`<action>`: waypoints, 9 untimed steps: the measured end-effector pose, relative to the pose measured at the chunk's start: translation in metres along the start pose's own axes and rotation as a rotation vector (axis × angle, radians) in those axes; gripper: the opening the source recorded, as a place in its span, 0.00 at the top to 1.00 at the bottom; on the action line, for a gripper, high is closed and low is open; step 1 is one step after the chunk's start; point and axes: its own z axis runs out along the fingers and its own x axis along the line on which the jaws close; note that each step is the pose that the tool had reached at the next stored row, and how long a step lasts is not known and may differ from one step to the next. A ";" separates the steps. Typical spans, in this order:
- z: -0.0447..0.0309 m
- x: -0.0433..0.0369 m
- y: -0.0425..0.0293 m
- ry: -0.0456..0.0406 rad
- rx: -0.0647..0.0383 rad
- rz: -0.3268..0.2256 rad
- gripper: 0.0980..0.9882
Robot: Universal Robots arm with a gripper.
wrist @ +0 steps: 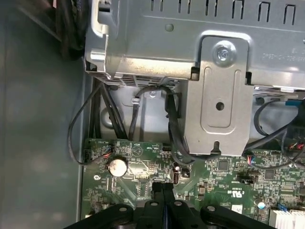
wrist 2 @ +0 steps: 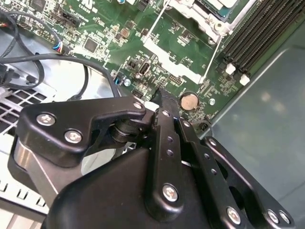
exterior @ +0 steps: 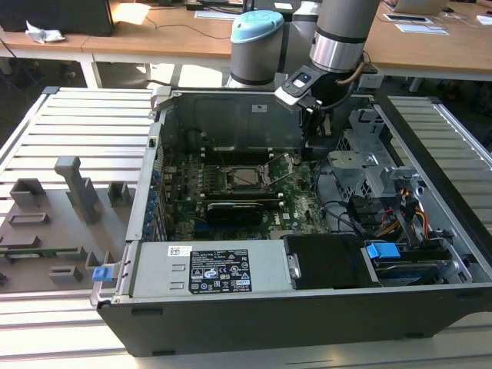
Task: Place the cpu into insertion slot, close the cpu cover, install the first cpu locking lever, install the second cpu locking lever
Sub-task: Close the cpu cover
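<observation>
In the exterior view the silver-grey cpu (exterior: 247, 177) lies in the square insertion slot (exterior: 233, 171) on the green motherboard. The cpu cover (exterior: 277, 164) stands tilted up at the slot's side toward the exterior view's right, with thin wire levers raised beside it. The second wrist view shows the cover's frame (wrist 2: 172, 59) with board visible through its window. My gripper (exterior: 314, 139) hangs to the exterior view's right of the slot, close to the case's back wall. Its black fingers are shut with nothing between them, tips (wrist 2: 159, 95) (wrist: 163, 187) just above the board near a coin battery (wrist: 117, 166).
A grey metal drive cage (wrist: 219, 86) with black cables (wrist: 174, 124) sits close beside the gripper. Memory slots (wrist 2: 257, 28) run next to the socket. A power supply (exterior: 207, 269) fills the case front. Grey fixtures (exterior: 77, 188) stand on the slatted table at the exterior view's left.
</observation>
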 end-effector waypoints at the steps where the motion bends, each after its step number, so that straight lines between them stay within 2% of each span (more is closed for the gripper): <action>1: 0.0038 0.0002 0.0002 0.0001 0.000 0.000 0.99; 2: 0.0075 0.0003 -0.0002 0.0001 0.000 0.000 0.99; 4: 0.0132 0.0010 -0.0059 -0.0001 0.000 0.000 0.99; 9: 0.0147 0.0018 -0.0186 0.0000 0.000 0.000 0.99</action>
